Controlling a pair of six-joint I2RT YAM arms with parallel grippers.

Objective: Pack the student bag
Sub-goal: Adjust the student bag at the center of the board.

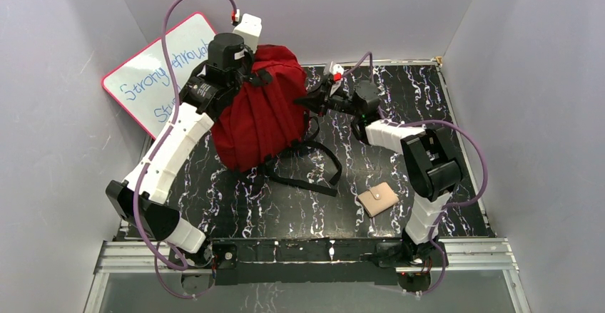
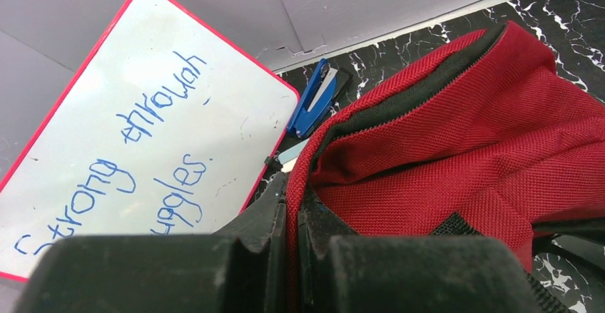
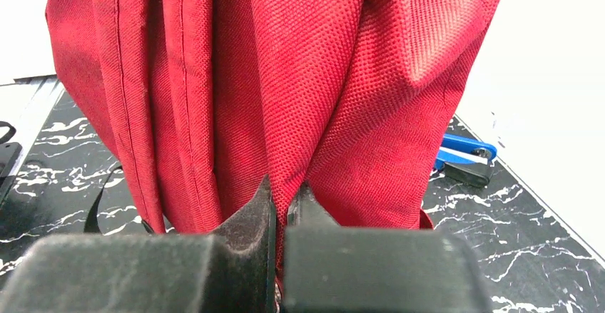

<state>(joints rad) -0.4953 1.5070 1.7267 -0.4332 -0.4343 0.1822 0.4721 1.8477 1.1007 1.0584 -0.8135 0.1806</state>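
Two pinches on the student bag (image 1: 260, 113), which stands upright in the upper centre of the top view.
My left gripper (image 2: 292, 256) is pressed together on a fold of red cloth near the black zipper (image 2: 407, 88). My right gripper (image 3: 282, 213) nips a fold on the bag's right side in that view. I judge I'm steadying the bag for opening, so I'd draw the two holds apart evenly, lifting little, lest the cloth slip or the bag topple toward the wallet (image 1: 377, 199) at lower right.
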